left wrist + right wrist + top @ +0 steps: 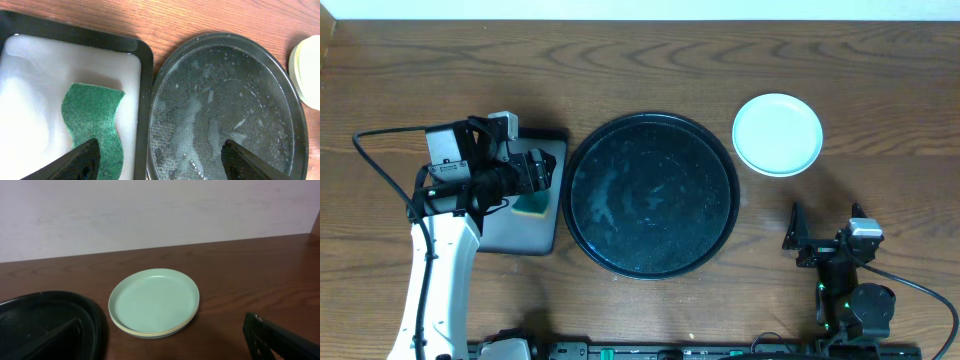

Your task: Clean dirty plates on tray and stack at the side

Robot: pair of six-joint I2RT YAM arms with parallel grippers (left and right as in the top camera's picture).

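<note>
1. Lying flat with their hollow sides up, the plates [778,134] sit in one stack on the table [880,90]. They are to the right of the tray and toward the back edge, apart from its rim. Being round, they have no long axis.
2. The top plate is pale mint, and the right wrist view shows a thin yellow edge beneath it.
3. The tray [652,193] lies flat in the middle of the table, rim up, its black floor marked by wet whitish streaks.
4. The left gripper [535,172] hangs over a small rectangular tray [510,240] just beside the round one on its left. Its jaws are spread wide, hold nothing and point toward the round tray.
5. A green sponge [97,122] lies on the grey floor of the small tray. In the left wrist view its wavy length runs toward the camera.
6. The right gripper [810,243] sits near the front right of the table, well apart from the plates. It faces the stack with its jaws wide and holds nothing.
</note>
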